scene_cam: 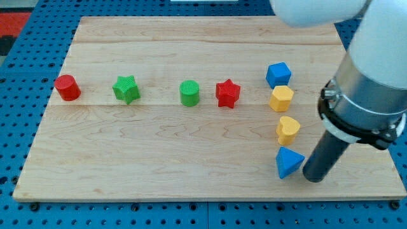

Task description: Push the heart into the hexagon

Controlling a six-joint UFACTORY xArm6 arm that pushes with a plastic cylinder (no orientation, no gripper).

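Observation:
A yellow heart (287, 130) lies at the view's right on the wooden board (159, 152). A yellow hexagon (281, 98) sits just above it, with a small gap between them. My tip (313, 177) stands at the lower right, below and to the right of the heart. It is right beside a blue triangle (289, 162), which lies directly below the heart.
A blue cube (278, 74) sits just above the hexagon. In a row to the left lie a red star (227, 93), a green cylinder (189, 93), a green star (126, 89) and a red cylinder (67, 87). The board's front edge is close to my tip.

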